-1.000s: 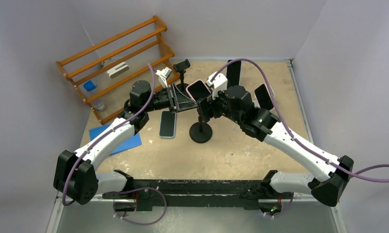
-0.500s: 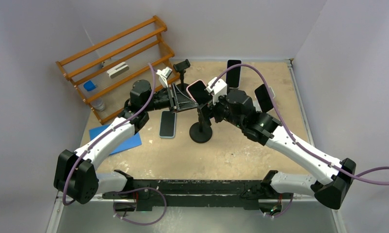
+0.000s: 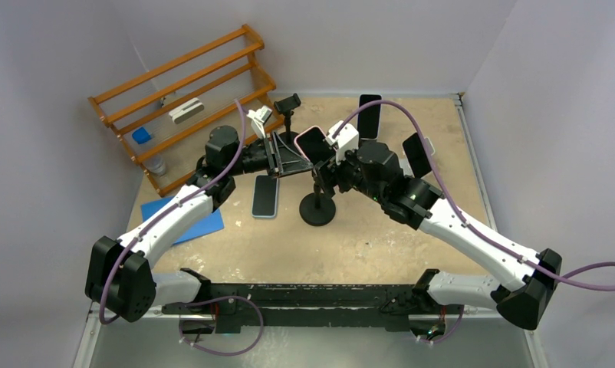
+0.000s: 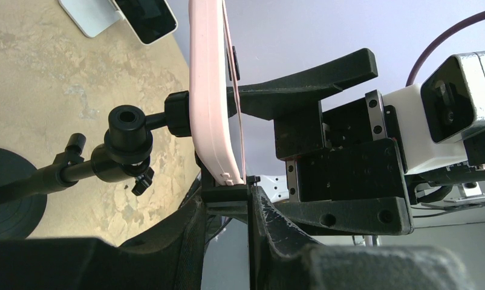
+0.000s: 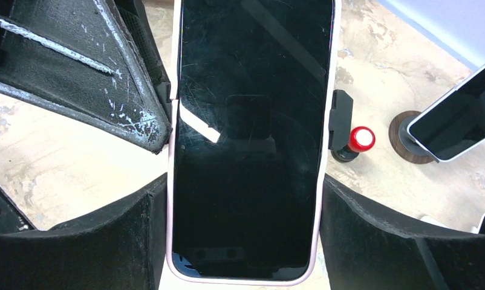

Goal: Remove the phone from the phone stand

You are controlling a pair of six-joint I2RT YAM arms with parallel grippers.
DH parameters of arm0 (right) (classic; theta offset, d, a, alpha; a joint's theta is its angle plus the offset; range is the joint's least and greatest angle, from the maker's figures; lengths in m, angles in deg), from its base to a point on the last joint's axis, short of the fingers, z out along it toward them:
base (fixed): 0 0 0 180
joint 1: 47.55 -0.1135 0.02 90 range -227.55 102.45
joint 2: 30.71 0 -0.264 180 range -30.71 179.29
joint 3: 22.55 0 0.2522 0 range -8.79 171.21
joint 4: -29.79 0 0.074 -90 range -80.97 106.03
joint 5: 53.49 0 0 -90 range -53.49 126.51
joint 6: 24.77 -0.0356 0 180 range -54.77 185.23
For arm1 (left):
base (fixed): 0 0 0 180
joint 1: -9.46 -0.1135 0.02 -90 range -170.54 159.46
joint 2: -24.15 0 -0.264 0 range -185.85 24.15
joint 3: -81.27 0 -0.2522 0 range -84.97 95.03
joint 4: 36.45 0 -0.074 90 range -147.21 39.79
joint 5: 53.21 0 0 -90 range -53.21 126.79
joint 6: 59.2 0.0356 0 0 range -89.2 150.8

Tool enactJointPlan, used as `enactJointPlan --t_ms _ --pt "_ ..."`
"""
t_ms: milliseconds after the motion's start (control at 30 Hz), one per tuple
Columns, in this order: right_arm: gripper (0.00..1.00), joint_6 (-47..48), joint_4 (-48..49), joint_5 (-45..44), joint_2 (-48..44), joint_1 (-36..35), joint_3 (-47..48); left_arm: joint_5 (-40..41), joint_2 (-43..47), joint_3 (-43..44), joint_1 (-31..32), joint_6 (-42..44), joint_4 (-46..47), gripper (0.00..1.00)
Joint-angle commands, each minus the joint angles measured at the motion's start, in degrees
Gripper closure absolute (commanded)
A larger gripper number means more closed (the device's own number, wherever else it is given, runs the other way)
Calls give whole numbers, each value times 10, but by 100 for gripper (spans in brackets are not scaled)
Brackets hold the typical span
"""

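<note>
The pink-cased phone (image 3: pixel 314 143) stands in the central phone stand (image 3: pixel 317 208), the left gripper (image 4: pixel 250 202) jaws pinched nearly closed on the stand's clamp (image 4: pixel 225 193), the right gripper (image 5: pixel 245 187) jaws pressing the phone's long edges; one flat phone (image 3: pixel 265 196) lies left, two propped phones (image 3: pixel 369 115) far right.
</note>
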Motion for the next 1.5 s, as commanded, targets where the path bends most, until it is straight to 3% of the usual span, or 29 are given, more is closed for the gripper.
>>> enactJointPlan --t_ms 0,100,200,700,1467 --pt "55 2 29 -34 -9 -2 -1 -14 -4 9 -6 23 8 100" --pt "75 0 25 -52 -8 -2 0 -16 -2 -2 -8 23 20 100" --pt "100 -27 18 -77 -9 1 1 -16 2 -15 -12 21 36 100" --pt "100 -61 33 -58 -27 22 -34 -41 -1 -120 -52 -28 203 100" --pt "100 -93 68 -18 -54 39 -74 -37 -4 -137 -52 -3 203 100"
